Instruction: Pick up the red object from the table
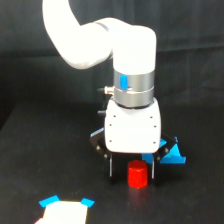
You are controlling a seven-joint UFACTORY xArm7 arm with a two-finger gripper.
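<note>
Standing low over the tabletop (30, 165), the single white arm (100, 42) curves down from the upper left of the exterior view to a silver wrist ring with a blue mark and a white housing studded with small screws. Below the housing, the gripper (131, 172) points straight down, its two dark fingers (109, 169) reaching to or very near the surface.

Jaws: parted, one finger on each side of the red object (137, 176). A wide dark gap shows on the side toward the exterior view's left; on the other side the finger lies close against the block, and contact cannot be confirmed at this resolution. The jaws read as released, not clenched.

Red object: a small stubby block, upright on the tabletop, in the near central part of the surface, directly beneath the housing and between the fingers. It appears to rest on the surface, not lifted.

Other items: a flat blue piece (172, 156) lies just beside the gripper toward the exterior view's right, partly hidden behind the housing. A pale item with blue corners (65, 210) sits at the near edge of the tabletop, cut off by the frame, well apart from the block.

Surface: matte black, merging with the dark backdrop.
</note>
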